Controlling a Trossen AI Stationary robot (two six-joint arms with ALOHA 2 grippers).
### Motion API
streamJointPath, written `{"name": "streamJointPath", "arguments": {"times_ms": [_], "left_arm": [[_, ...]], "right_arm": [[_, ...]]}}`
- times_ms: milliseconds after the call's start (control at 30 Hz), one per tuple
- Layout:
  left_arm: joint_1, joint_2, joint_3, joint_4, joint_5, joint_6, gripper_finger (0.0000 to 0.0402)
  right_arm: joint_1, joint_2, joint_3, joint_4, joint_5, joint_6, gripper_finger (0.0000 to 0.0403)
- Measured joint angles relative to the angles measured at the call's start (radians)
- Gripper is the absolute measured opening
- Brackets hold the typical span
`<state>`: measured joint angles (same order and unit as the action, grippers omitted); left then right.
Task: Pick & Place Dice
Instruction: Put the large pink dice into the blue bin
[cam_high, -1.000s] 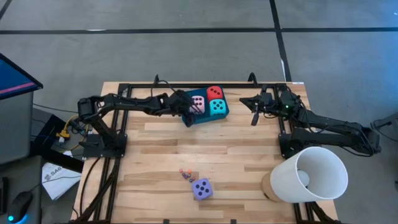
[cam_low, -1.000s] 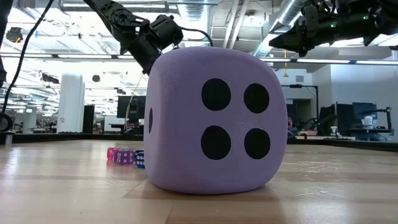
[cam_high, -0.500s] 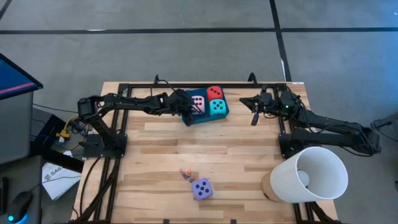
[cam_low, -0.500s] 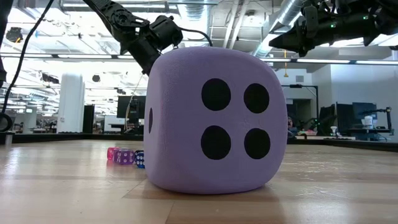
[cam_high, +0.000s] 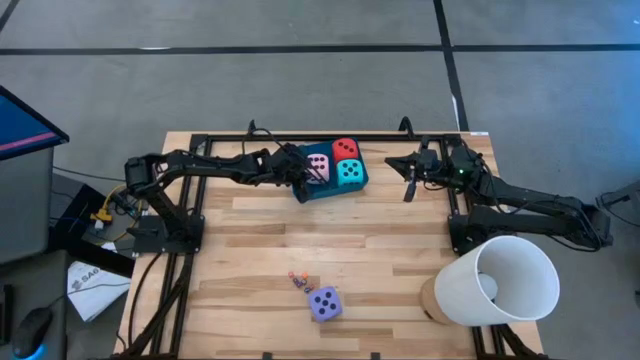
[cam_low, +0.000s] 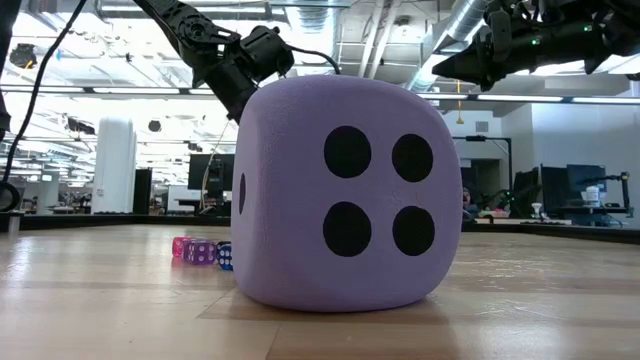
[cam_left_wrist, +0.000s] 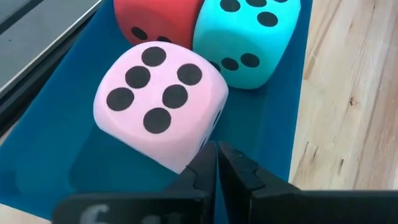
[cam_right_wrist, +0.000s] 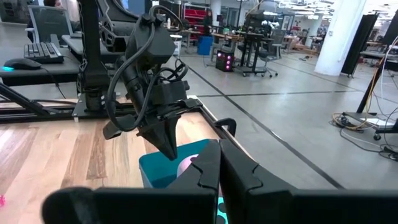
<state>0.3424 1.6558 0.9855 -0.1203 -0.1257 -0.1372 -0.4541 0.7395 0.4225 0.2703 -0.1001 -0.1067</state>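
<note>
A: How far along are we with placing the dice?

B: We judge three of four done. The pink die (cam_high: 318, 166), the red die (cam_high: 345, 148) and the turquoise die (cam_high: 349, 172) sit together in the teal tray (cam_high: 330, 190) at the far edge of the table (cam_high: 250, 250). In our left wrist view the pink die shows six pips on top, just beside the other two.

A: And the fourth?

B: The purple die (cam_high: 324, 303) rests on the table near the front edge, well apart from the tray, four pips facing our low camera. A few tiny translucent dice (cam_low: 200, 251) lie just beside it.

A: What are our claws doing?

B: Our left claw (cam_high: 302, 190) hangs over the tray's near edge, right by the pink die, its fingers pressed together and holding nothing. Our right claw (cam_high: 409, 185) waits at the far right of the table, also closed and empty.

A: So what remains?

B: As we judge it, fetching the purple die and setting it in the tray.
</note>
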Motion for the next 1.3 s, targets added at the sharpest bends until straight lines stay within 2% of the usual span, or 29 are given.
{"name": "streamJointPath", "arguments": {"times_ms": [67, 233, 967, 1167, 1300], "left_arm": [[0.000, 0.000, 0.000, 0.008, 0.004, 0.002, 0.0002], [-0.003, 0.000, 0.000, 0.058, 0.089, 0.024, 0.0000], [-0.027, 0.000, 0.060, -0.013, 0.068, 0.071, 0.0000], [-0.056, 0.020, 0.060, 0.049, 0.064, 0.045, 0.0000], [-0.079, 0.076, 0.060, 0.141, 0.065, 0.051, 0.0000]], "right_arm": [[0.000, 0.000, 0.000, 0.000, 0.000, -0.005, 0.0000], [0.000, 0.000, 0.000, 0.001, 0.000, -0.009, 0.0000], [0.000, 0.001, 0.001, 0.016, 0.000, -0.008, 0.0000], [0.000, 0.001, 0.001, 0.016, 0.000, -0.008, 0.0000], [0.000, 0.001, 0.001, 0.018, 0.000, -0.006, 0.0000]]}}
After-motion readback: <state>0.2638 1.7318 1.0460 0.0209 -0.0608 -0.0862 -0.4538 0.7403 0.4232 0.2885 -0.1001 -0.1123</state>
